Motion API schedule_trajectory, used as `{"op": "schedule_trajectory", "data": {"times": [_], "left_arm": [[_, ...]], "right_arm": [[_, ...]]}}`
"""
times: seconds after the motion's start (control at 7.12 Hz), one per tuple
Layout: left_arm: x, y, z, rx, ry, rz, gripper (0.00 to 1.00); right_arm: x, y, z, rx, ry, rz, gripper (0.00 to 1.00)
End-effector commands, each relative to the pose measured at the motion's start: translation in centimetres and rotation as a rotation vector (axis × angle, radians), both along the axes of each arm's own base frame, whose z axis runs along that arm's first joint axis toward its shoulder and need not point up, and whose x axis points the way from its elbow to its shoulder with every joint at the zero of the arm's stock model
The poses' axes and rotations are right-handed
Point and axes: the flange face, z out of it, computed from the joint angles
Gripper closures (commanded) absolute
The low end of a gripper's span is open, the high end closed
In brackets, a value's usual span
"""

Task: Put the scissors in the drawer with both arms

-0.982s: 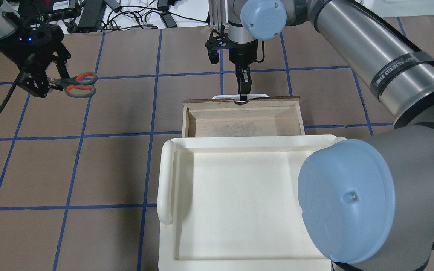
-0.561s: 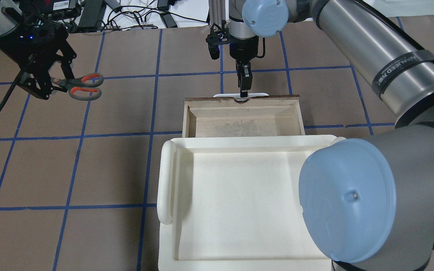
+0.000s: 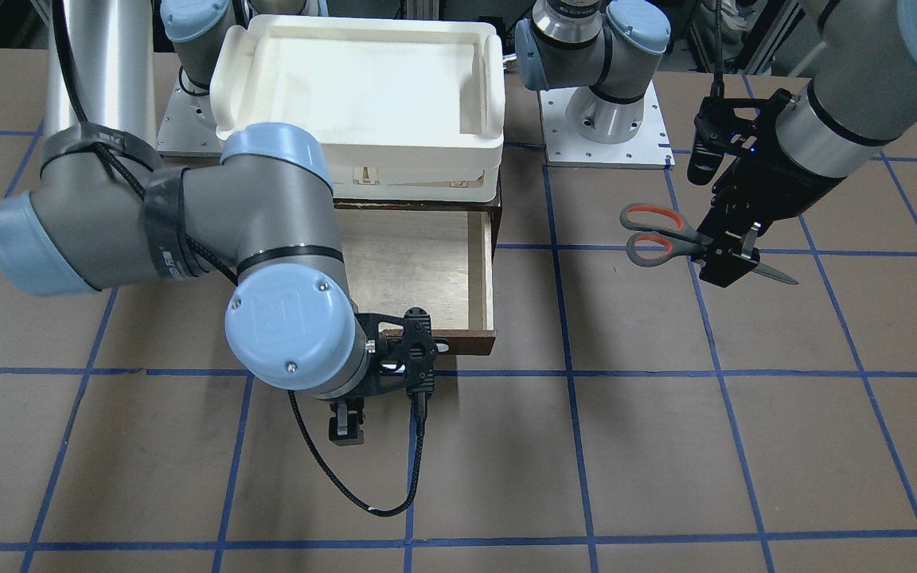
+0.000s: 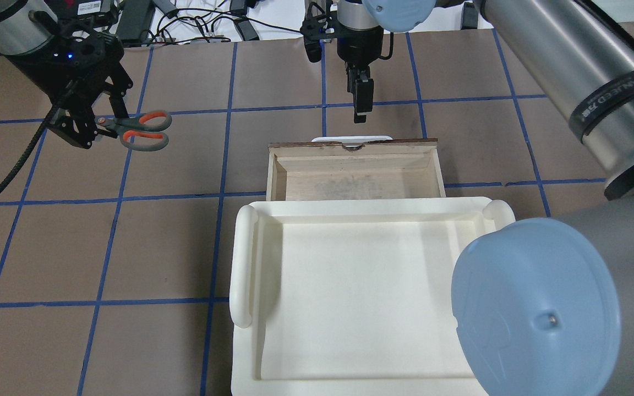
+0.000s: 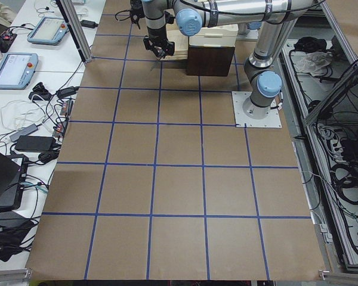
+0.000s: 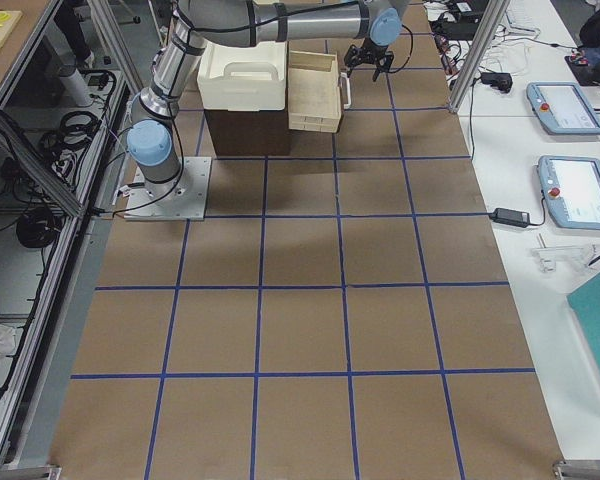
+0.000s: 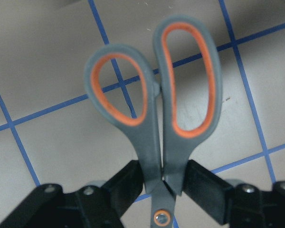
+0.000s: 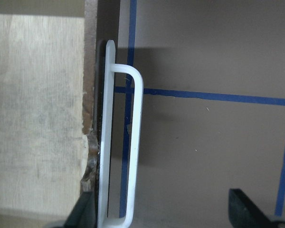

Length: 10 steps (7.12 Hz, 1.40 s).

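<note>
A robotics lab: teach pendants (image 6: 578, 192), cables (image 5: 348, 176), blue-taped table (image 5: 179, 190).

The scissors' (image 7: 154, 161) blades run off the left wrist view's edge; the right arm (image 3: 212, 207) half-hides the drawer (image 3: 487, 270).

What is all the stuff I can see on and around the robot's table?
scissors: one, grey with orange loops, held in the air over the table's left side.
drawer: one, dark brown, pale wood inside, open and empty, mid-table.
handle: one, white bar, on the drawer's front.
tray: one, cream-white, above the drawer's cabinet.
table: one, brown with blue tape lines.
cables and boxes: several, black, past the far edge.
touch-screen pendants: two, grey, on the white side bench.
left arm, right arm: grey-silver, light blue caps.
left gripper: black, fingers shut on the scissors.
right gripper: black, fingers open, just past the handle.
</note>
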Motion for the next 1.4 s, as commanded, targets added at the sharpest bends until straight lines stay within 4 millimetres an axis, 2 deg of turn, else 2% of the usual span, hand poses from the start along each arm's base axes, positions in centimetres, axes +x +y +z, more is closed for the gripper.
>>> {"op": "schedule_trajectory", "data": {"times": [0.0, 0.14, 0.42, 0.56, 0.84, 0.98, 1.12, 1.26], "left_arm": [[-2.2, 0.2, 0.0, 0.008, -0.003, 0.043, 1.00], [-3.6, 0.3, -0.2, 0.017, -0.005, 0.078, 1.00], [-6.4, 0.5, -0.6, 0.026, -0.012, 0.093, 1.00], [-8.6, 0.7, -1.2, 0.041, -0.022, 0.124, 1.00], [-12.3, 1.4, -1.9, 0.062, -0.034, 0.203, 1.00], [-15.4, 1.8, -2.0, 0.041, -0.034, 0.191, 1.00], [-18.1, 1.8, -2.7, 0.009, -0.027, 0.148, 1.00], [-19.9, 1.9, -3.1, -0.003, -0.025, 0.158, 1.00]], "right_arm": [[-2.1, 3.2, 7.7, -0.110, 0.018, -0.045, 0.00], [-3.4, 6.1, 10.1, -0.131, 0.027, -0.109, 0.00], [-9.7, 12.0, 14.7, -0.171, 0.028, -0.269, 0.00], [-11.4, 14.9, 16.4, -0.188, 0.029, -0.349, 0.00], [-12.3, 18.6, 17.9, -0.186, 0.038, -0.558, 0.00], [-12.2, 19.7, 18.6, -0.171, 0.042, -0.759, 0.00], [-12.1, 19.8, 18.7, -0.156, 0.058, -0.982, 0.00], [-11.9, 20.0, 18.9, -0.142, 0.068, -1.194, 0.00]]}}
